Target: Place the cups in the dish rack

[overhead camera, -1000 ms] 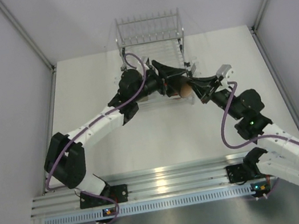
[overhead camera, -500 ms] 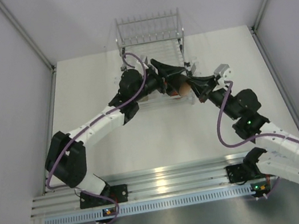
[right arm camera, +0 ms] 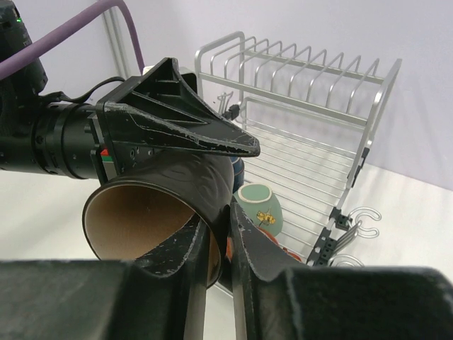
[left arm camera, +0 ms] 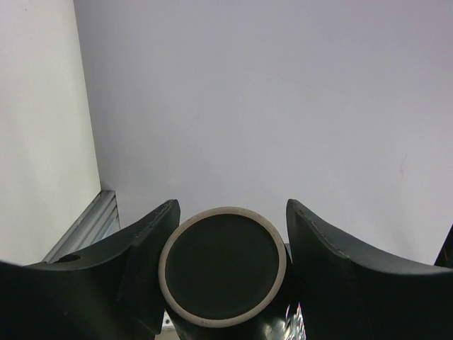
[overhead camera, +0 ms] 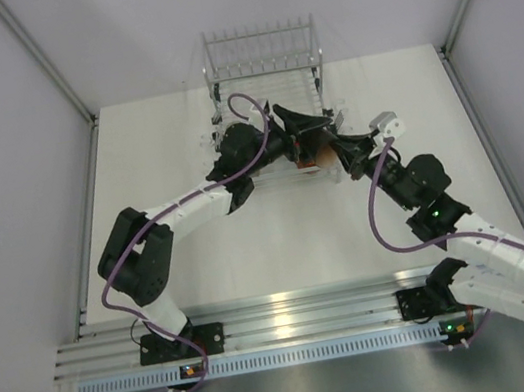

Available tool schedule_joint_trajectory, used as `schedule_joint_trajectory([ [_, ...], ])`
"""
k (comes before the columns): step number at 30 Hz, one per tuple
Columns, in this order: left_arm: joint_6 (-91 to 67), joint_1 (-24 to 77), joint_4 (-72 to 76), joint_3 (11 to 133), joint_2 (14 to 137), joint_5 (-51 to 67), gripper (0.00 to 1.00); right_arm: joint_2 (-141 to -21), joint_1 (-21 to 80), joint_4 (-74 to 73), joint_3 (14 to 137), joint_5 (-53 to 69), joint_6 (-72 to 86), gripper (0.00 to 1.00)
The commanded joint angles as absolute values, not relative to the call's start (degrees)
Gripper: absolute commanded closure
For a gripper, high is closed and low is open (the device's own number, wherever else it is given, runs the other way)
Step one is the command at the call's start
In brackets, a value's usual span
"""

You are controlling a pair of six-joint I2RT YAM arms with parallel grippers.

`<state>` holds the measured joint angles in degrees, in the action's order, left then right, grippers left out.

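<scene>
The left gripper (left arm camera: 232,207) clamps the black mug (left arm camera: 223,265) by its sides, the mug's base showing bottom centre. The right gripper (right arm camera: 225,218), narrow, straddles the mug's brown-lined rim; whether it grips is unclear. The dish rack (right arm camera: 311,106) stands behind, the mint-green mug (right arm camera: 258,205) inside.

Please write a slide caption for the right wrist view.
Left gripper holds a black mug sideways; a mint-green mug sits in the dish rack behind.
</scene>
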<state>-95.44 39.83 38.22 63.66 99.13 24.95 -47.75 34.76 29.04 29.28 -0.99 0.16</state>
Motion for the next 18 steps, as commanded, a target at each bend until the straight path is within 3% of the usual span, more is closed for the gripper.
schedule_joint_trajectory([
  [1,-96.1,41.3,50.8,66.5,97.6,28.7,1.0,-48.4,36.8,25.8,30.7,4.0,1.3,0.82],
  [18,-97.4,38.4,52.6,62.7,96.7,26.7,1.0,-45.1,36.8,25.8,28.8,0.3,2.1,0.67],
])
